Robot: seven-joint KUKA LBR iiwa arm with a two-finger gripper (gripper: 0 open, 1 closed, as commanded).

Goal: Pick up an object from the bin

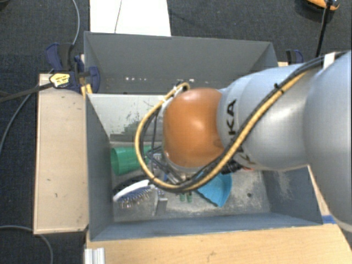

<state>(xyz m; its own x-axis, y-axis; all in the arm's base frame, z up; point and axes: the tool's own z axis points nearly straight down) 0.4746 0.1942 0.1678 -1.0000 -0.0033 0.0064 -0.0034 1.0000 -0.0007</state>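
Dark carpet point(33, 15) lies all round the grey metal bin point(181, 65), and a thin cable point(78, 16) trails over the carpet at the upper left. Inside the bin, the gripper point(164, 192) sits low over the front-middle of the floor, tucked beneath the arm's rounded orange cover point(190, 128) and a loop of black-and-yellow hose. The cover hides most of it, so whether the gripper is clenched or released cannot be told, nor whether it has anything in its grasp.

Just to its left lies a white-handled brush point(132, 190), its bristles toward the front wall. Just to its right, a few small green pieces point(186, 198) rest on the floor. Which of these it is set on cannot be made out.

Farther left, a green cylinder point(125, 159) lies on its side against the left wall. To the right, a crumpled blue piece point(219, 191) sits near the middle of the floor. Beyond it, the bin's floor point(253, 194) is bare grey metal, scuffed and speckled. The silver arm point(286, 120) crosses the bin's right side.
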